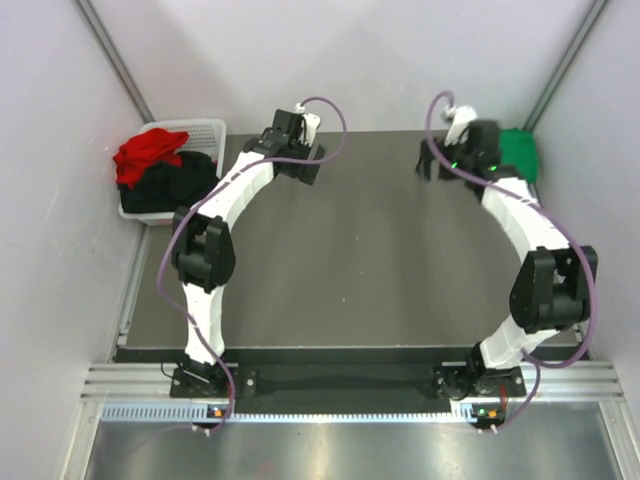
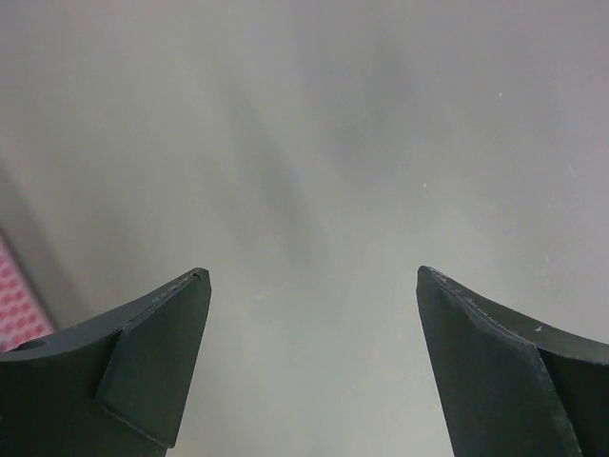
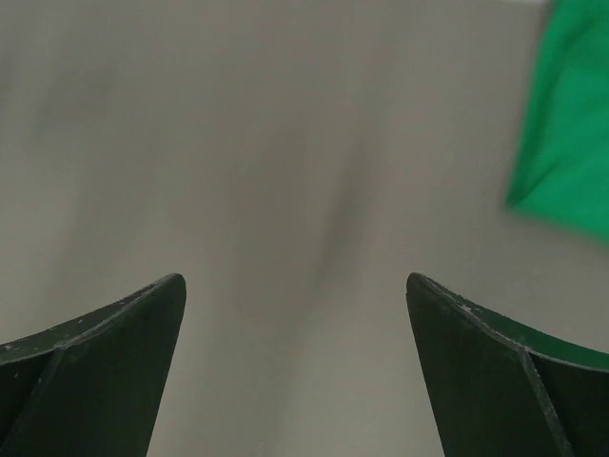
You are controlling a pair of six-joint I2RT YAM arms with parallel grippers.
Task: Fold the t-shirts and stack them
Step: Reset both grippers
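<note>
We look down on a dark, matte table [image 1: 370, 260] closed in by pale walls [image 1: 380, 50] on three sides. A ribbed metal rail [image 1: 350, 385] runs along the near edge, where both arms are bolted. The middle of the table shows only dull grey surface (in the wrist views it reads as a smooth sheet with faint soft shadows).

At the far left corner sits a white basket [image 1: 205, 125]. The red shirt [image 1: 148, 155] is heaped at its left side, spilling over the rim, and the black shirt [image 1: 185, 182] is bunched beside and below it. The green shirt [image 1: 522, 150] lies folded at the far right corner, just behind the right arm's wrist.

The left claw [image 1: 305, 162] hangs near the far edge, a little right of the basket, with its fingers spread wide and nothing between them. The right claw [image 1: 432, 160] is well apart from it, also spread and empty. In the right wrist view, a blurred edge of green cloth shows at the upper right, clear of the fingers.
</note>
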